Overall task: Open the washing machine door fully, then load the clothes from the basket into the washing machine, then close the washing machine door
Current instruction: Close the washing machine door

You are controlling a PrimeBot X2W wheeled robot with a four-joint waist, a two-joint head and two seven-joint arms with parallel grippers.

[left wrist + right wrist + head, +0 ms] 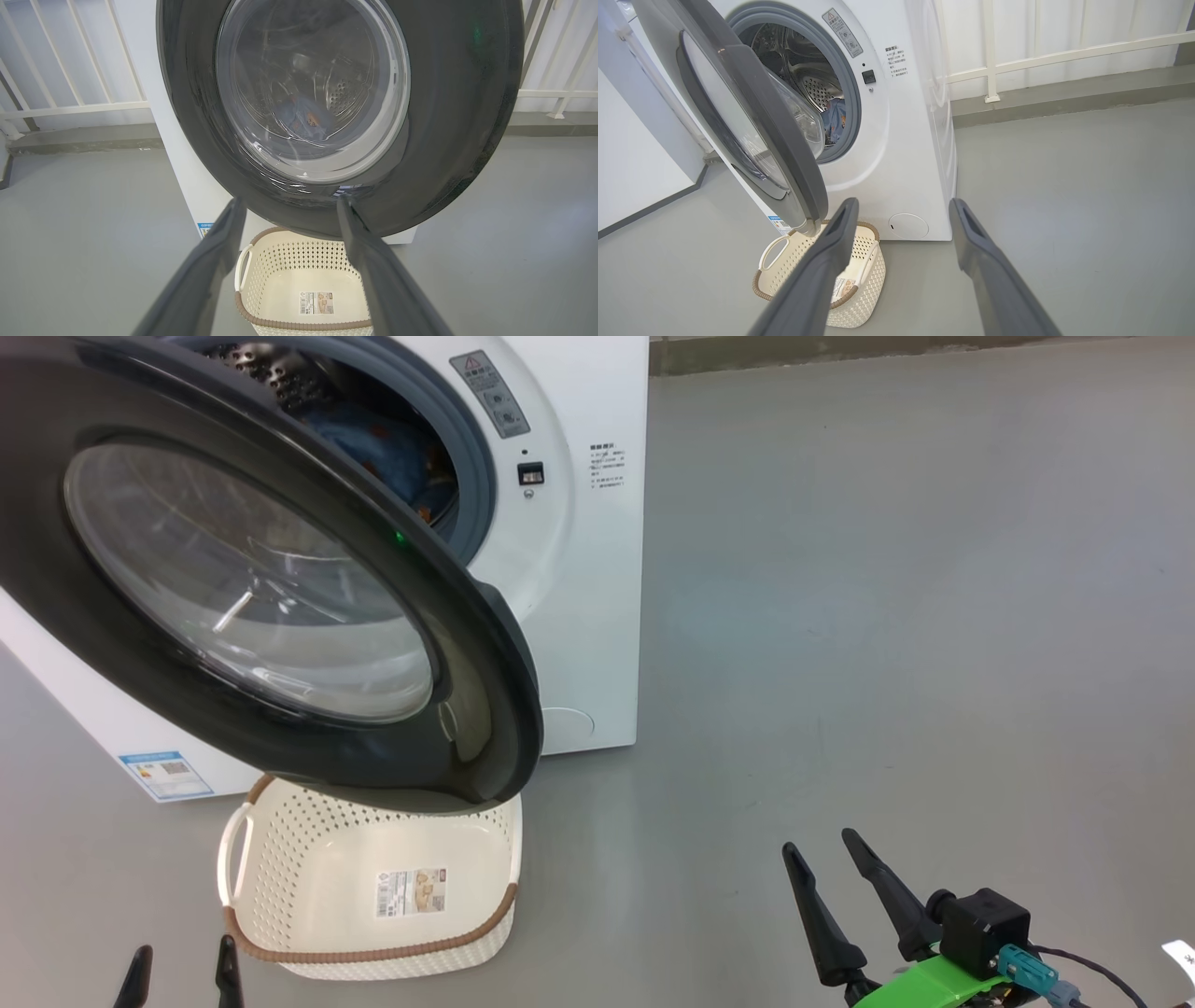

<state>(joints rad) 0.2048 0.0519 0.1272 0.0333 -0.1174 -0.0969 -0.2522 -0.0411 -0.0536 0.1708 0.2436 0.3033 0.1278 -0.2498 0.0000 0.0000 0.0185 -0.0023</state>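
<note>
The washing machine (597, 616) (910, 154) stands on the floor with its door (252, 579) (341, 107) (752, 121) swung partly open, black rim toward me. Blue clothes (383, 453) (835, 122) lie inside the steel drum, and show through the door glass (306, 119). The cream basket (373, 887) (303, 289) (822, 275) sits on the floor under the door with nothing in it but a label. My left gripper (182, 961) (289, 200) is open, low, just left of the basket. My right gripper (820, 845) (903, 203) is open, off to the right of the basket.
Grey floor (887, 616) spreads to the right of the machine. A white railing (1064, 51) and a low grey kerb (1064, 93) run behind it. A white wall or panel (635, 154) stands at the left.
</note>
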